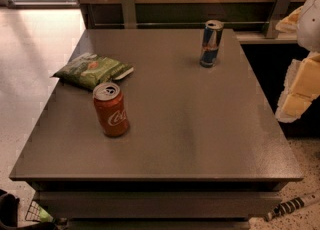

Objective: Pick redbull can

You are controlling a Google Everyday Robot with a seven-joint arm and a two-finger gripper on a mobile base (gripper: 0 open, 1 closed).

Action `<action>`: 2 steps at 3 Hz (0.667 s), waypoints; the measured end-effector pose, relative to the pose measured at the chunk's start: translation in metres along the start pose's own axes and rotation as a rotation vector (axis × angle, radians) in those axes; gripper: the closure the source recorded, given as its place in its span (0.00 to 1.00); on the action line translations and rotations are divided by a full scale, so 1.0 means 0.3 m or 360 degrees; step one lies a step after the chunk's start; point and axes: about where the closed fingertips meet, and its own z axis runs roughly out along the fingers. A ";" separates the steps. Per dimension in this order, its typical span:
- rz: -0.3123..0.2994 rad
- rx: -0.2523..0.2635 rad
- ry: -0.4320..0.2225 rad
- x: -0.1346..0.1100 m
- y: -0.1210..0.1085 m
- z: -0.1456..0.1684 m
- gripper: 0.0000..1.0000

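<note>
The slim, tall, blue-and-silver metal redbull can point(211, 44) stands upright in the upper right part of the flat grey counter point(200, 124), near its far edge. A wider red cola can point(110, 109) stands left of centre. A green snack bag point(91, 70) lies just behind it. The robot's pale yellow-and-white hand point(295, 94) hangs at the right edge of the frame, well apart from the redbull can. It is released.

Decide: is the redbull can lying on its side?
No: the redbull can stands upright near the far edge of the table, with the gripper at the picture's right, apart from it.
</note>
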 end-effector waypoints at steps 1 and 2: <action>0.0000 0.0001 0.0000 0.000 0.000 0.000 0.00; 0.0032 0.0032 -0.0037 0.004 -0.022 -0.010 0.00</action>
